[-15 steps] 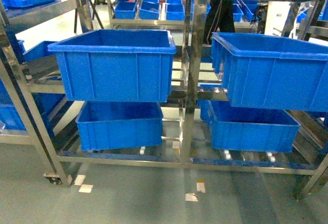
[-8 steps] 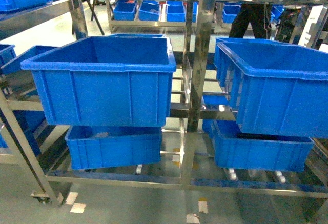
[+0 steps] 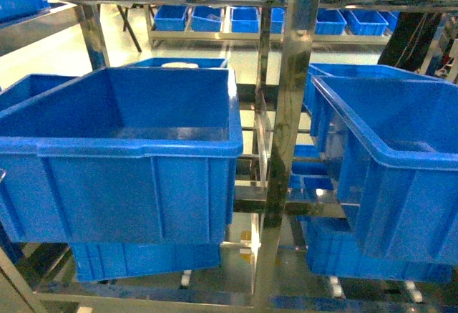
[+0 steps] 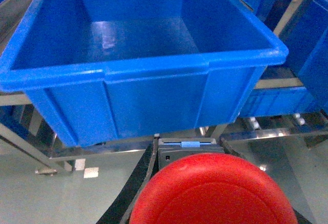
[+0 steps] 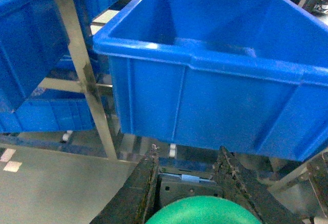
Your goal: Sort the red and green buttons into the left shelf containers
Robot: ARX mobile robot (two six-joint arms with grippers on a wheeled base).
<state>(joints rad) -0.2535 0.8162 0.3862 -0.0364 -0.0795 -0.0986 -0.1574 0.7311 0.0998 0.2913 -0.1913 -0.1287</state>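
The left gripper carried a red button, whose cap filled the 6 o'clock part of the left wrist view; the jaws themselves were hidden behind the cap, so the grip had to be inferred from the dark fingers at its sides. The right gripper was closed on a green button, with a dark finger on either side of the cap. Neither arm showed in the head view.

In the head view the upper left container sat at 9 o'clock on the shelf, a lower left container under it at 7 o'clock. In the left wrist view the upper bin's near wall stood just beyond the red cap, at 12 o'clock, and its floor looked bare.

The step in hand appeared to be the approach to drop. Doing it well meant lifting each button clear over the thick rim before reaching in, releasing only above the open floor, and keeping one colour to one bin
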